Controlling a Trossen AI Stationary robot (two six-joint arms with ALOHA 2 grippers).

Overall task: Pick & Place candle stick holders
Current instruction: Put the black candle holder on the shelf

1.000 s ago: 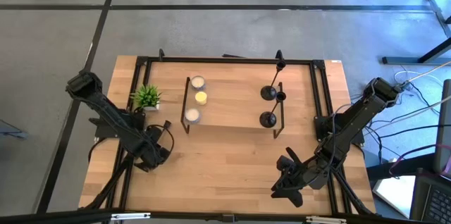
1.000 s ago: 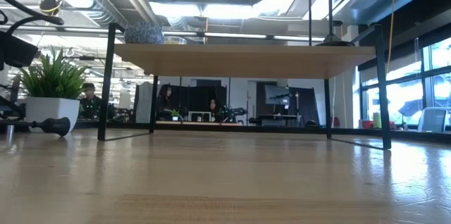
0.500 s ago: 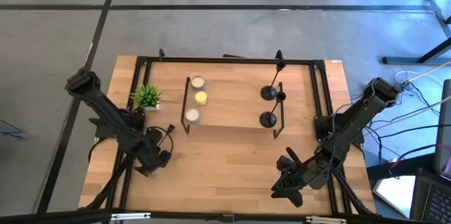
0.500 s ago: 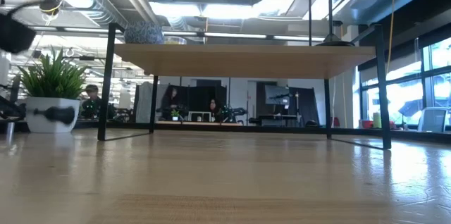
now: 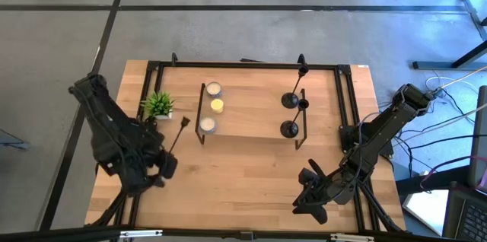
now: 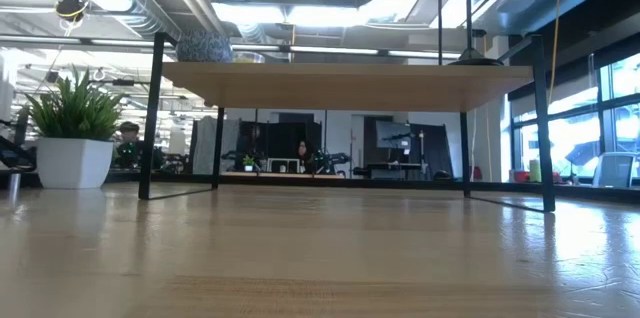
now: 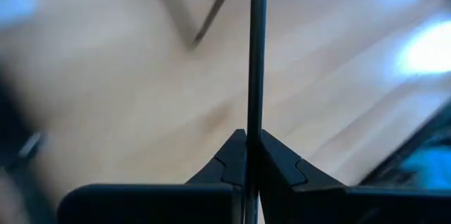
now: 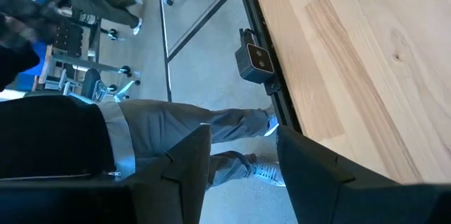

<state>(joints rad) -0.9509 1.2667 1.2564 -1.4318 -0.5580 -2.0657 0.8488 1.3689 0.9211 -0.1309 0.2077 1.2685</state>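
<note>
One slim black candlestick [image 5: 176, 135] is in my left gripper [image 5: 161, 160], which is shut on it above the table's left side. Its thin stem [image 7: 256, 55] runs out ahead of the fingers toward the shelf. Its other end is hidden under the gripper. Two more black candlesticks [image 5: 290, 100] [image 5: 289, 128] stand on their round bases at the right end of the wooden shelf [image 5: 251, 113]. My right gripper [image 5: 308, 196] is open and empty at the table's near right, short of the near edge [image 8: 243, 160]. My left gripper pinches the candlestick's thin stem [image 7: 251, 136] between its two fingertips [image 7: 229, 160]. The stem lies along the fingers and sticks out past them toward the table's far side. The candlestick is lifted clear of the table; its free end [image 5: 185, 121] points at the shelf's left legs.
Three small round candles [image 5: 214, 88] [image 5: 218, 105] [image 5: 207, 124] sit at the shelf's left end. A potted green plant [image 5: 158, 105] stands left of the shelf and also shows in the low view [image 6: 72, 128]. A black frame [image 5: 243, 65] borders the table. People show in the room beyond.
My left gripper has risen and moved toward the table's left edge with the candlestick. The candlestick lay on the table by the plant a second ago; it is now lifted clear and has left the low view, with its free end pointing toward the shelf.
</note>
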